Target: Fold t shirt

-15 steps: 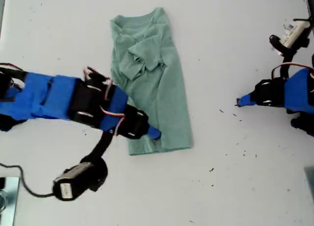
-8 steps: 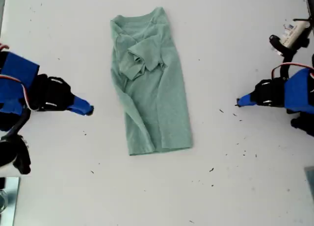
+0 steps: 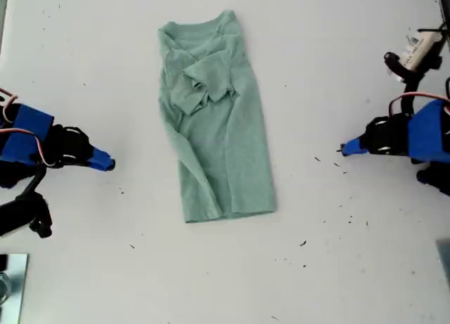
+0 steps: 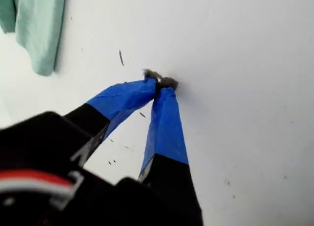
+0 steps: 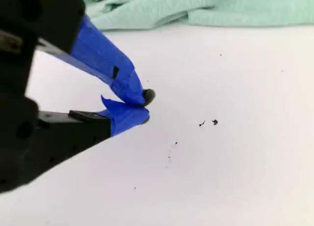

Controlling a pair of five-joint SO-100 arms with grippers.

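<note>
T shirt (image 3: 218, 127) lies flat on the white desk (image 3: 337, 57) between the two arms, as a narrow strip: collar end toward the exterior view's top, hem end toward its bottom. A sleeve is bunched in wrinkles on the upper part, and a soft ridge runs down the side on the exterior view's left. My first gripper (image 3: 105, 162) is off the t shirt on the exterior view's left and well apart from the cloth. Its wrist view shows the jaws (image 4: 161, 82) pressed together tip to tip and holding nothing, with only an edge of t shirt (image 4: 37, 30) in sight. My second gripper (image 3: 344, 148) is off the t shirt on the exterior view's right, also well apart. Its jaws (image 5: 144, 108) are closed on nothing, the cloth (image 5: 221, 10) is beyond the tips, and a few dark specks lie on the desk between.

Handling, judged: thin, limp knit, light, not fragile. It will drape and sag from any pinch point rather than hold its shape, and the stacked layers may slide over one another or peel apart if only the top one is caught. It probably drags on the desk more than it slips. Best hold appears to be the two hem corners, one per gripper, with the jaws opened first and then nipped low enough to take all layers. The hem would be carried toward the collar together so that the strip halves evenly. Avoid the bunched sleeve: a grip there would pull the earlier fold loose.
</note>
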